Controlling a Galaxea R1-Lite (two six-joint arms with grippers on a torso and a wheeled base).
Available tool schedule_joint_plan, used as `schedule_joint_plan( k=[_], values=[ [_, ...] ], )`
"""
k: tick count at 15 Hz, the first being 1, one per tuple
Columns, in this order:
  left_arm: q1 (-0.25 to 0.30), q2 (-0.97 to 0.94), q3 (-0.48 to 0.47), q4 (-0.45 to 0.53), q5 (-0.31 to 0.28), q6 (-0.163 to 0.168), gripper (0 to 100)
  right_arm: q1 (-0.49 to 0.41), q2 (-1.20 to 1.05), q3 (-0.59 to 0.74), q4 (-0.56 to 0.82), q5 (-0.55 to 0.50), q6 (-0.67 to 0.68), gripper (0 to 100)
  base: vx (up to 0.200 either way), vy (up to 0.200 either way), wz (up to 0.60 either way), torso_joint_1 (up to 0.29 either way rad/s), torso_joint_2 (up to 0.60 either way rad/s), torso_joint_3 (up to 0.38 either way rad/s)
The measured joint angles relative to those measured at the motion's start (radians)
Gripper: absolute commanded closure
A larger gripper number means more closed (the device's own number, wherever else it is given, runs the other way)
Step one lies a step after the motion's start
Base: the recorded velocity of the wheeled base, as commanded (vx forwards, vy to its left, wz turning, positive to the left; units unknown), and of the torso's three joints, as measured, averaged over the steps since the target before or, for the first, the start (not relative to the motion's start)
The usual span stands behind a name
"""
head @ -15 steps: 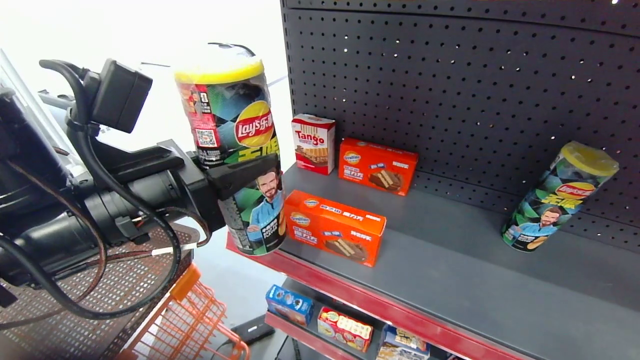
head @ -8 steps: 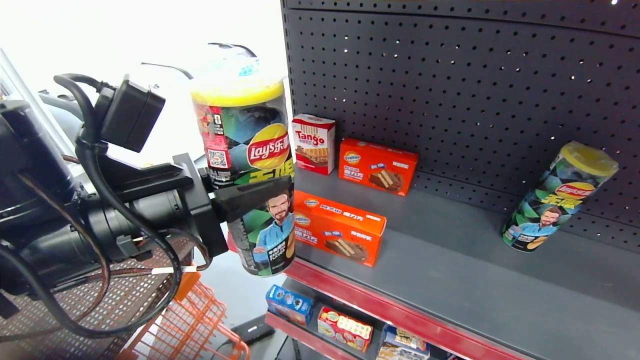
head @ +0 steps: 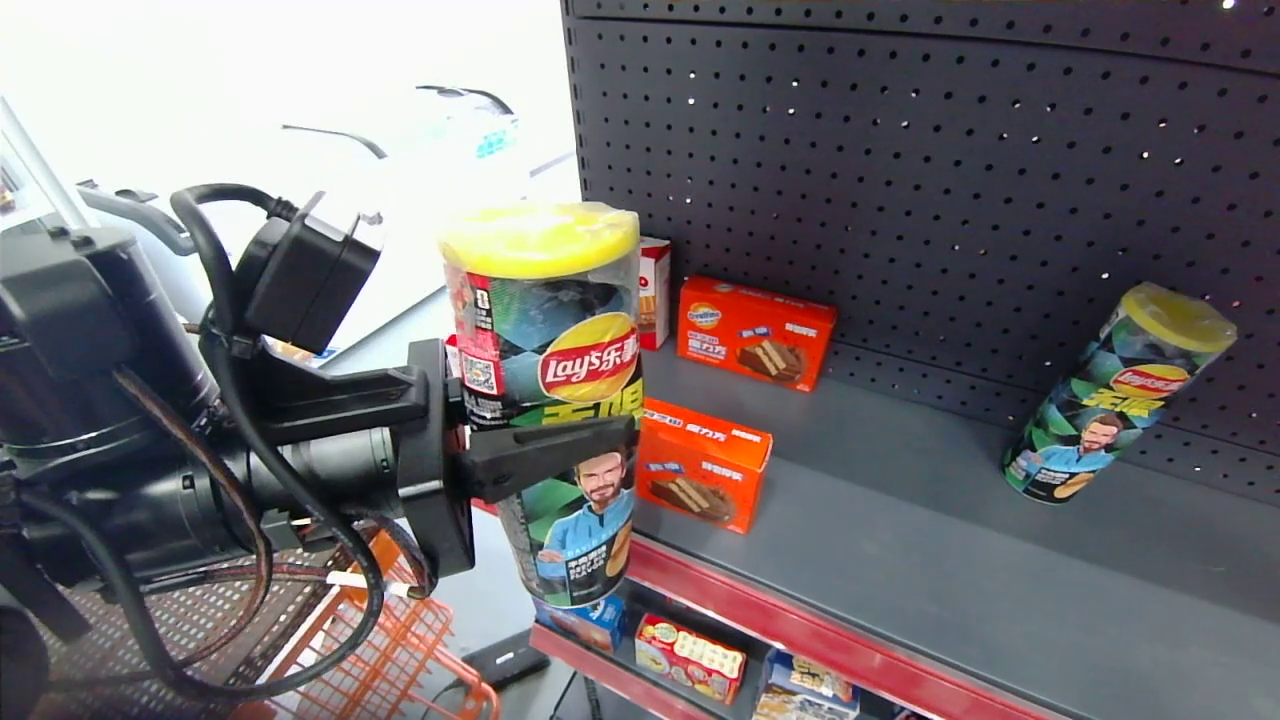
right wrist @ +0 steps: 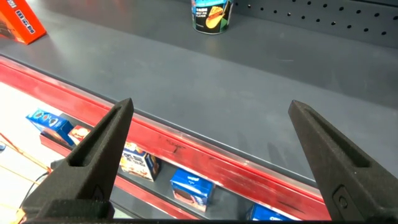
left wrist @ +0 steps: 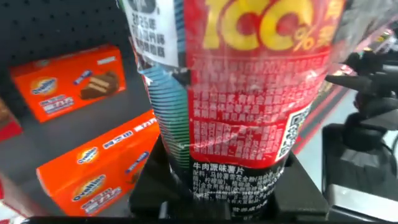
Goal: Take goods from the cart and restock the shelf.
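holding item: left gripper (head: 560,425), clamped across the middle of the chip canister (head: 545,330), one dark finger (head: 545,452) crossing its front.

- chip canister: upright, yellow lid (head: 540,238) on top, held in the air just off the left front corner of the shelf (head: 900,540); its base rests on nothing and hangs in front of the red shelf edge (head: 800,625). the left wrist view shows its printed wall close up, with both orange boxes behind it.
- right gripper (right wrist: 210,104): fingers spread wide, nothing between them, positioned above the red shelf edge and the bare grey board.
- second canister (head: 1110,400): on the shelf at the right, standing upright, base on the board.
- rear orange box (head: 755,332): standing at the back of the shelf, against the pegboard.
- front orange box (head: 705,465): near the front of the shelf, left end hidden behind the held canister.
- red-and-white box (head: 655,290): just beside the rear orange box, mostly hidden by the held canister.
- lower shelf: blue box (head: 590,620) and red-and-yellow pack (head: 690,655) side by side under the red edge.
- orange cart (head: 370,650): wire basket low at the left, under the left arm.
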Motion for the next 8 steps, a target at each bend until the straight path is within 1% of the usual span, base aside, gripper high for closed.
schedule_joint_plan(
  k=[2,6,8],
  values=[
    [0.000,0.003,-0.025,0.042,-0.020,-0.001,100,0.000,0.000,0.000,0.000,0.001,0.000,0,0.000,0.000,0.00,0.000,0.00,0.000],
    [0.005,0.018,-0.049,0.026,-0.022,0.006,100,0.000,0.000,0.000,0.000,0.002,-0.001,0,0.000,0.000,0.00,0.000,0.00,0.000],
    [0.006,0.034,-0.056,-0.011,-0.023,0.005,100,0.000,0.000,0.000,0.000,0.002,-0.001,0,0.000,0.000,0.00,0.000,0.00,0.000]
  ],
)
